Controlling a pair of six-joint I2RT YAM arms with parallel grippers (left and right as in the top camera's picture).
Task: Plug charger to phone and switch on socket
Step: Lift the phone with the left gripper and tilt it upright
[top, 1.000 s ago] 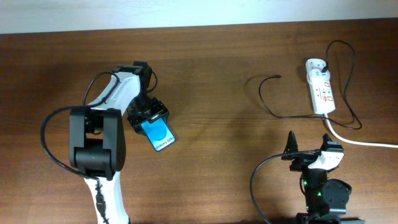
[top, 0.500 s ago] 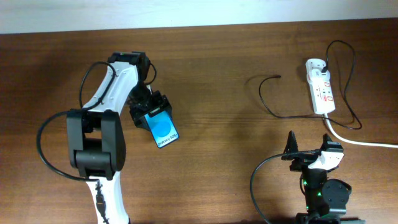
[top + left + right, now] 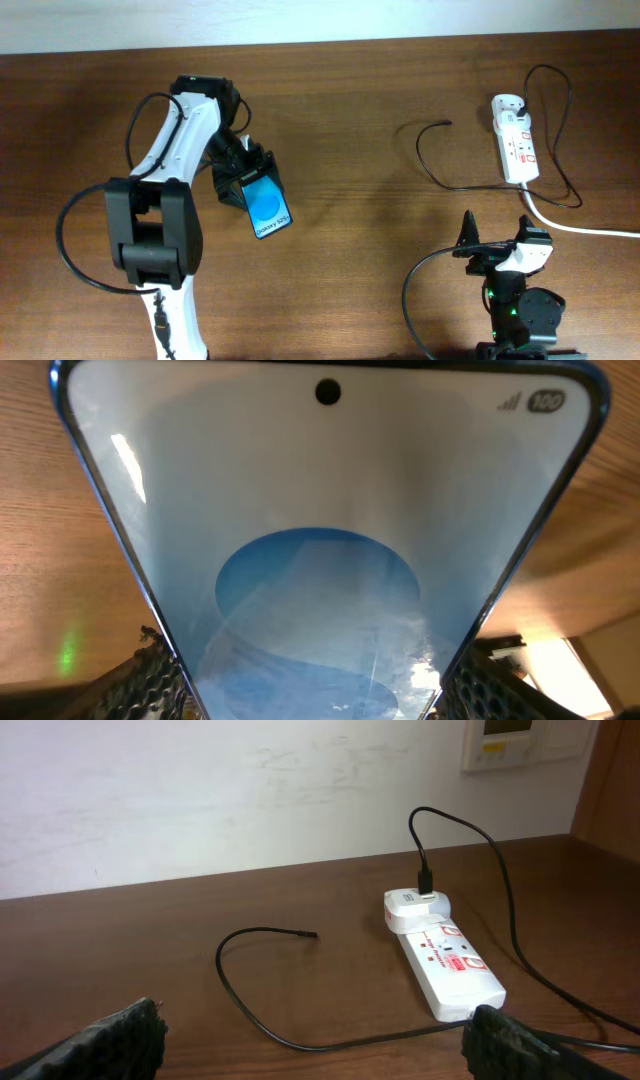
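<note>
My left gripper (image 3: 246,185) is shut on the phone (image 3: 266,208), which has a bright blue screen, and holds it above the table left of centre. In the left wrist view the phone (image 3: 320,540) fills the frame between the fingers. The charger, a thin black cable (image 3: 432,170), loops on the table with its connector tip (image 3: 447,124) free; it also shows in the right wrist view (image 3: 240,1000). The socket, a white power strip (image 3: 515,140), lies at the far right and shows in the right wrist view (image 3: 445,960). My right gripper (image 3: 470,238) is open and empty near the front edge.
A thick white cord (image 3: 580,228) runs from the power strip off the right edge. A white plug adapter (image 3: 415,908) sits in the strip's far end. A white wall borders the table's back.
My left gripper has carried the phone a little to the right and forward. The right arm has not moved.
</note>
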